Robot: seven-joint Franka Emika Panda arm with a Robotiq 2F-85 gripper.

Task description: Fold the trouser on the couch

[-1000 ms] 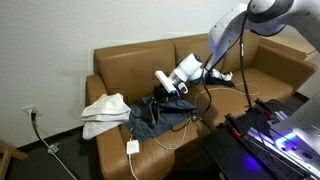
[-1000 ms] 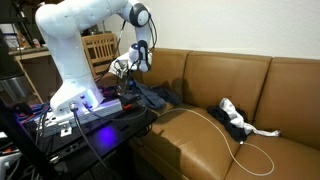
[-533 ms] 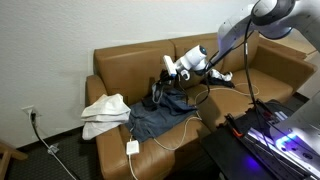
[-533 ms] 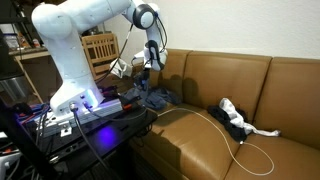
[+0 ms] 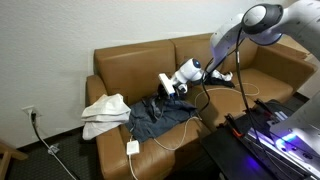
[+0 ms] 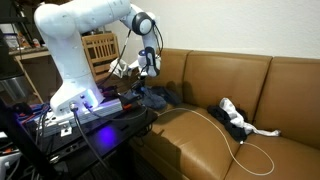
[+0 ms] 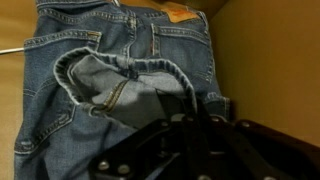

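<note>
Blue jeans [image 5: 152, 117] lie crumpled on the seat of the brown couch [image 5: 125, 65], next to the armrest in an exterior view [image 6: 157, 97]. In the wrist view the waistband with its tan label is at the top, and one leg [image 7: 115, 85] is doubled back over the seat of the jeans [image 7: 90, 35]. My gripper [image 5: 165, 86] hangs just above the jeans in both exterior views [image 6: 148, 72]. Its dark fingers [image 7: 185, 125] are shut on a fold of the denim leg. The pinch point itself is in shadow.
A white cloth [image 5: 105, 108] lies on the couch end beside the jeans. A white cable with a plug [image 5: 133, 147] runs over the front edge. A black and white object [image 6: 235, 117] with a cable sits on the middle cushion. The robot's stand [image 6: 95, 115] is close to the armrest.
My gripper rose with denim hanging from it half a second ago, and has now come back down close to the jeans, with the leg laid over them.
</note>
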